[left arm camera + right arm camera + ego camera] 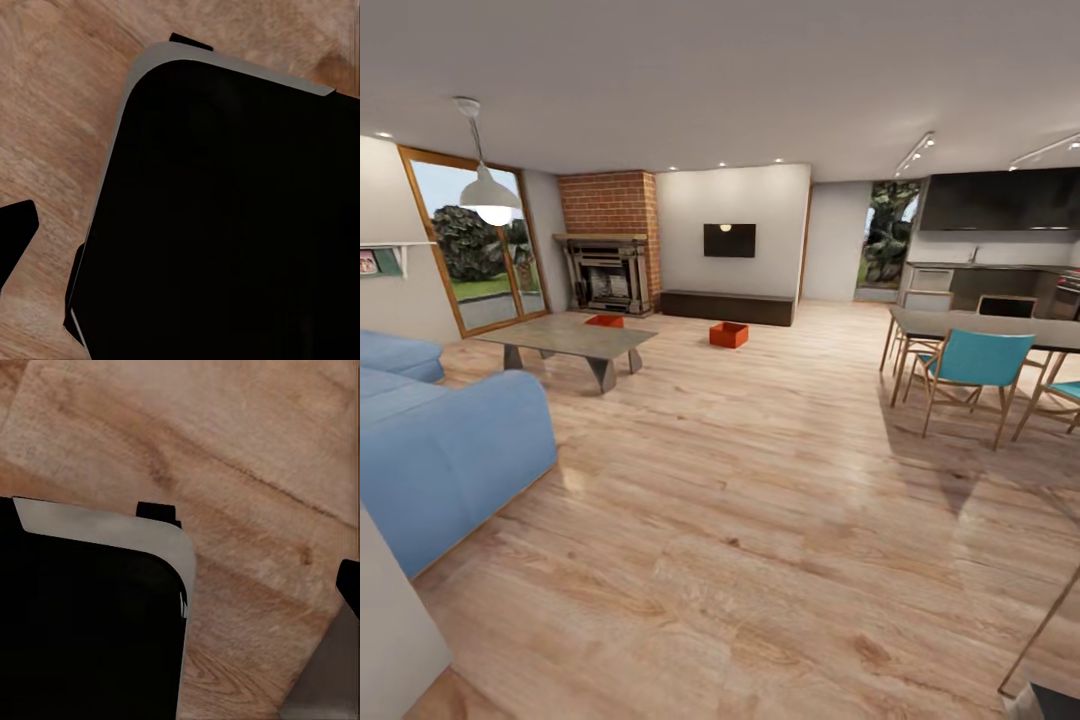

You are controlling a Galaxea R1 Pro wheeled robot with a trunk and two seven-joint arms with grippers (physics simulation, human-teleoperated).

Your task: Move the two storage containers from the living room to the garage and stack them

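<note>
In the head view, one orange-red container is seen on the floor behind the low coffee table; the other lies on the wood plank floor before the dark cabinet. In both wrist views, the robot's dark base is seen over planks; how the jaws stand cannot be told.

Blue sofa; grey coffee table; perhaps a television.

One container sits on the floor behind the table, before the fireplace. The second container lies on the plank floor, right of the table, before the low cabinet. Sofa near left.
</note>
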